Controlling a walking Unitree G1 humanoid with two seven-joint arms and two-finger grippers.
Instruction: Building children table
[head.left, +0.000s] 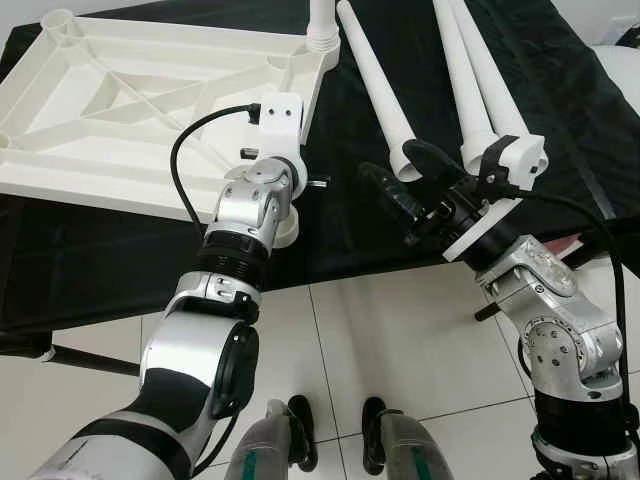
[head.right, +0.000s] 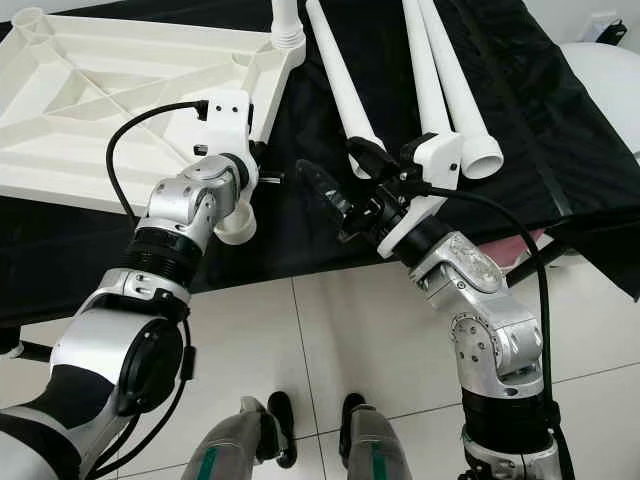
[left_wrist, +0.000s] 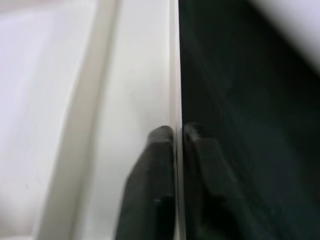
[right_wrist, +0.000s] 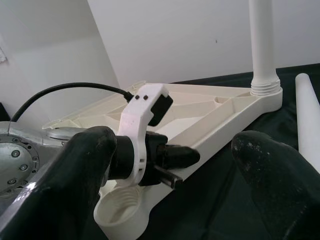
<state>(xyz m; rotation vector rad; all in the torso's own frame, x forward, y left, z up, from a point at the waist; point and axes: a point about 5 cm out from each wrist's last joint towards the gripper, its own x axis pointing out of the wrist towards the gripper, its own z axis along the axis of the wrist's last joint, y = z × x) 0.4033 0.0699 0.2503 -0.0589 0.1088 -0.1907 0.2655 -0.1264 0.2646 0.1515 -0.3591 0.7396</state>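
Note:
The white table top (head.left: 120, 100) lies upside down on a black cloth, ribs facing up. One white leg (head.left: 322, 25) stands screwed into its far right corner. Three loose legs (head.left: 375, 80) (head.left: 458, 70) (head.left: 492, 75) lie on the cloth to the right. My left gripper (left_wrist: 177, 132) is shut on the table top's right rim, close to the empty near corner socket (head.left: 285, 232). My right gripper (head.left: 405, 172) is open well above the cloth, near the near end of the leftmost loose leg, holding nothing, and it faces the left gripper.
The black cloth (head.left: 360, 240) hangs over the near edge of the work surface. My feet (head.left: 335, 440) stand on the white tiled floor below. A white rounded object (head.right: 600, 70) sits at the far right. A dark bar (head.left: 90, 360) slants under the cloth at the left.

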